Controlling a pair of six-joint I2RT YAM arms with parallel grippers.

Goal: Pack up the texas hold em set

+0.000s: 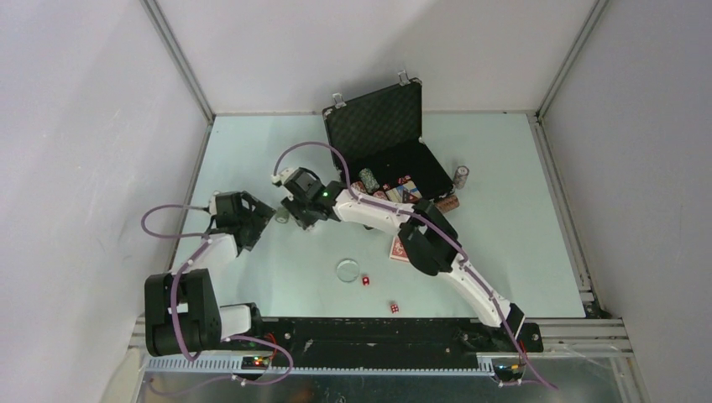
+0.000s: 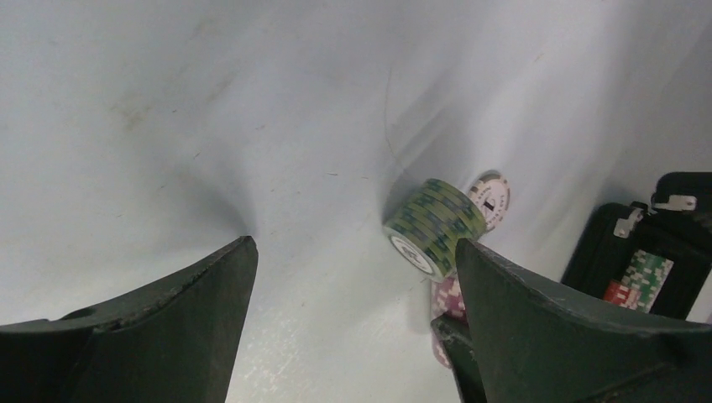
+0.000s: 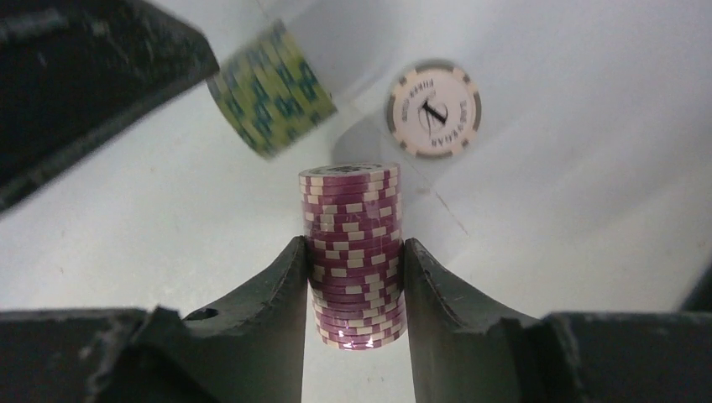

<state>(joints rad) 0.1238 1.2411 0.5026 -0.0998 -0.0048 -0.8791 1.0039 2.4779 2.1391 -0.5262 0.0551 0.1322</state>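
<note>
The black briefcase (image 1: 378, 143) stands open at the back of the table, with chip stacks (image 1: 365, 180) and cards inside. My right gripper (image 3: 354, 245) is shut on an upright purple-and-white chip stack (image 3: 351, 201) left of the case. A green chip stack (image 3: 270, 88) lies tilted on its side just beyond it, beside a single pale chip (image 3: 433, 109). My left gripper (image 2: 354, 252) is open close by, with the green chip stack (image 2: 435, 225) near its right finger (image 2: 537, 319) and bare table between the fingers.
On the near table lie a clear round disc (image 1: 348, 269), two red dice (image 1: 366, 280) (image 1: 393, 308) and red-backed cards (image 1: 400, 248) partly under the right arm. Another chip stack (image 1: 460, 175) stands right of the case. White walls enclose the table.
</note>
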